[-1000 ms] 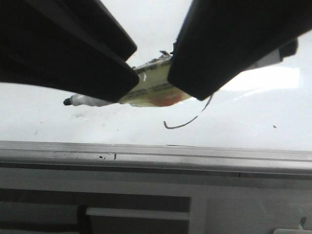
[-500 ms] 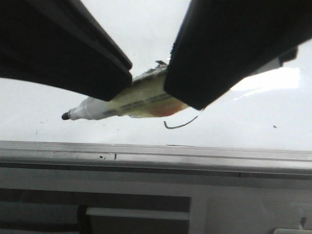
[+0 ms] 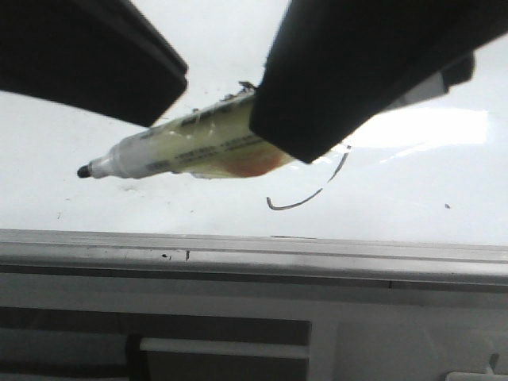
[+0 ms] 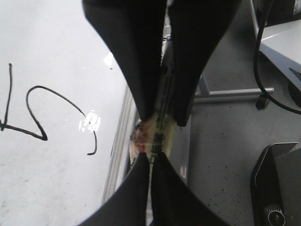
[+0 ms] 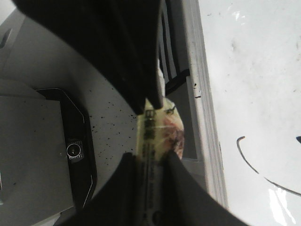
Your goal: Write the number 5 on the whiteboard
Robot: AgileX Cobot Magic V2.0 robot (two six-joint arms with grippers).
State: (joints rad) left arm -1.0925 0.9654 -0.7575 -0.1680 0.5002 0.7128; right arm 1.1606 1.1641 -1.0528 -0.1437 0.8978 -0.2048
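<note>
The whiteboard lies under both grippers. My right gripper is shut on the body of a taped marker, held slanted just above the board with its black tip pointing left. In the right wrist view the marker sits between the right gripper's fingers. My left gripper is up and left of the marker, apart from it. In its wrist view the left gripper has its jaws almost together with nothing gripped. The number 5 is drawn on the board, and its tail shows in the front view.
A grey aluminium ledge edges the board's near side, with a grey slotted panel below it. Beyond the board's edge is speckled floor with a black device, a table leg with a caster and a black cable.
My left gripper has drawn back up and to the left, off the marker, uncovering more of its barrel. The right gripper has carried the marker slightly left.
</note>
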